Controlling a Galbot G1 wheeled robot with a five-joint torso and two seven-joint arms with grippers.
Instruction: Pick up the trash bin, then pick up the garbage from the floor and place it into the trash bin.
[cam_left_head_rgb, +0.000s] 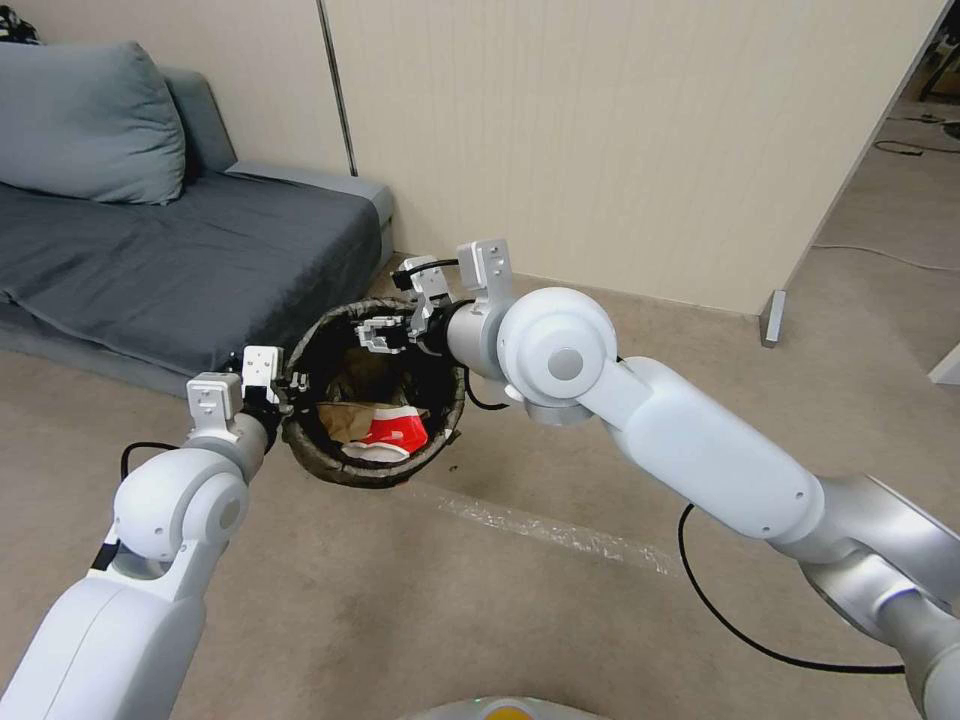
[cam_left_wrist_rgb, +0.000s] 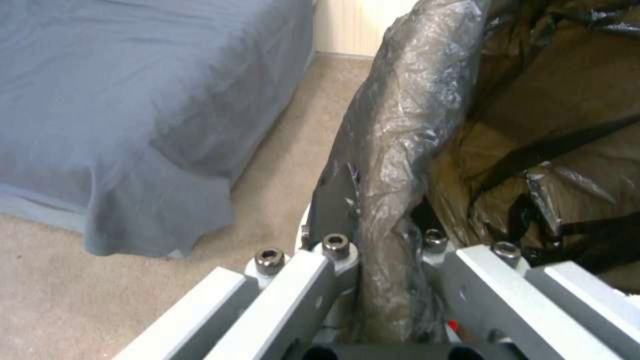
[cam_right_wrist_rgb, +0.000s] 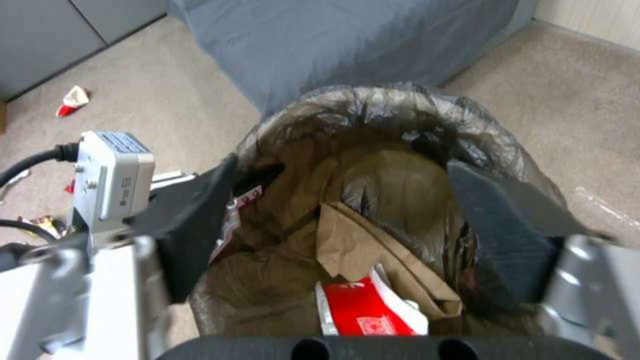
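Right wrist view: right tool (cam_right_wrist_rgb: 347, 220) spread above trash bin (cam_right_wrist_rgb: 400, 107); left tool (cam_left_wrist_rgb: 383, 280) pinching its rim.

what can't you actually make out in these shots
- Bin's white outside: covered by the dark bag in the head view.
- Left hand: shut on the bin's rim; its fingertips are partly hidden by the bagged rim in the left wrist view.
- Litter under the paper bag and red cup: buried, right wrist view.
- Floor scraps: too small to identify.
- Right hand is open over the bin.

glossy white rounded arms (cam_left_head_rgb: 690, 440), silver joints, trailing black cables (cam_left_head_rgb: 720, 600).
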